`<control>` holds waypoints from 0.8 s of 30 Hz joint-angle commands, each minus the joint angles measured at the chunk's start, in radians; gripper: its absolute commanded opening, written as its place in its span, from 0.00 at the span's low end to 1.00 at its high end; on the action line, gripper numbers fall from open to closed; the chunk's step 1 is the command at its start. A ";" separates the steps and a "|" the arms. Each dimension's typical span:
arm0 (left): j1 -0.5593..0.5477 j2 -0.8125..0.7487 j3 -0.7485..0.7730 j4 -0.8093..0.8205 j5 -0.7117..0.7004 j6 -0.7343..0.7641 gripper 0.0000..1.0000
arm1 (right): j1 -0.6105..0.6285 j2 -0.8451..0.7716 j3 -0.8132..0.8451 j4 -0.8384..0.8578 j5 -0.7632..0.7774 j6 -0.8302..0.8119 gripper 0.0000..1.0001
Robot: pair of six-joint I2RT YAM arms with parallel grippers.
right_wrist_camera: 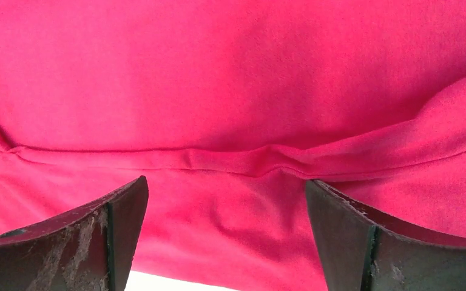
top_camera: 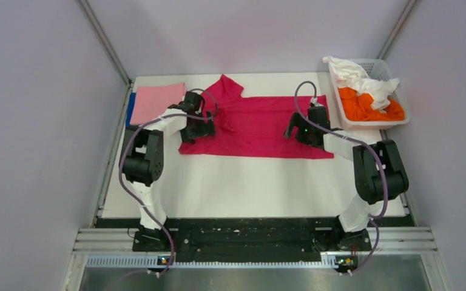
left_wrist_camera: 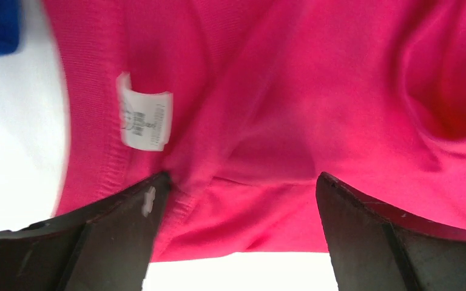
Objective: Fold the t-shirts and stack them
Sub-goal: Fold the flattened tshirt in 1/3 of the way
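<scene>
A magenta-red t-shirt [top_camera: 252, 124] lies spread across the far half of the table, one sleeve sticking up at the back. My left gripper [top_camera: 189, 132] hovers over its left end, jaws wide open with only loose cloth [left_wrist_camera: 267, 121] and a white label [left_wrist_camera: 144, 119] below. Over the shirt's right end, my right gripper [top_camera: 298, 132] is open too, above a hem seam [right_wrist_camera: 218, 159]. A folded light pink t-shirt [top_camera: 158, 100] rests on a royal blue one [top_camera: 131, 109] at the far left. Orange [top_camera: 370, 106] and white [top_camera: 364, 76] t-shirts sit crumpled in the basket.
The white slotted basket [top_camera: 400, 121] stands at the far right corner. Bare white table [top_camera: 249, 188] stretches between the magenta shirt and the arm bases. Grey walls close in both sides.
</scene>
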 commanded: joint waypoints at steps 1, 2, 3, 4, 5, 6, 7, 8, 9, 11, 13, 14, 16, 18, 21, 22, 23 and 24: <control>0.042 0.019 -0.046 -0.044 -0.040 -0.068 0.98 | 0.000 0.006 -0.040 -0.016 -0.016 0.025 0.99; 0.045 0.000 -0.086 -0.042 -0.054 -0.078 0.98 | 0.000 -0.012 -0.064 -0.031 -0.002 0.033 0.99; 0.047 -0.028 -0.132 -0.036 -0.074 -0.083 0.98 | 0.000 -0.038 -0.094 -0.042 0.011 0.041 0.99; 0.050 -0.059 -0.182 -0.027 -0.090 -0.086 0.98 | 0.000 -0.068 -0.124 -0.054 0.022 0.047 0.99; 0.050 -0.096 -0.237 -0.020 -0.107 -0.092 0.98 | 0.000 -0.100 -0.156 -0.067 0.026 0.052 0.99; 0.051 -0.133 -0.279 -0.017 -0.117 -0.100 0.98 | 0.000 -0.135 -0.184 -0.083 0.046 0.060 0.99; 0.051 -0.174 -0.324 -0.014 -0.121 -0.109 0.98 | 0.000 -0.176 -0.208 -0.104 0.056 0.068 0.99; 0.051 -0.210 -0.376 -0.010 -0.115 -0.124 0.98 | 0.000 -0.209 -0.231 -0.128 0.062 0.073 0.99; 0.050 -0.249 -0.429 -0.004 -0.102 -0.138 0.98 | 0.000 -0.241 -0.253 -0.151 0.058 0.077 0.99; 0.049 -0.316 -0.528 0.000 -0.066 -0.172 0.98 | 0.000 -0.308 -0.303 -0.194 0.053 0.085 0.99; 0.043 -0.388 -0.625 0.004 -0.039 -0.215 0.97 | 0.001 -0.388 -0.358 -0.231 0.042 0.087 0.99; 0.042 -0.430 -0.673 -0.002 -0.032 -0.236 0.98 | 0.001 -0.435 -0.383 -0.262 0.044 0.091 0.99; 0.035 -0.518 -0.750 -0.039 -0.017 -0.283 0.97 | 0.002 -0.529 -0.417 -0.322 0.046 0.090 0.99; 0.012 -0.620 -0.814 -0.095 -0.014 -0.338 0.97 | 0.002 -0.622 -0.436 -0.380 0.053 0.082 0.99; -0.039 -0.812 -0.837 -0.224 -0.030 -0.413 0.99 | 0.003 -0.734 -0.429 -0.432 0.054 0.077 0.99; -0.053 -0.868 -0.827 -0.268 -0.040 -0.434 0.99 | 0.005 -0.753 -0.415 -0.444 0.044 0.073 0.99; -0.061 -0.919 -0.816 -0.307 -0.051 -0.449 0.99 | 0.013 -0.763 -0.396 -0.454 0.037 0.064 0.99; -0.065 -0.959 -0.799 -0.333 -0.064 -0.451 0.99 | 0.034 -0.770 -0.377 -0.458 0.042 0.050 0.99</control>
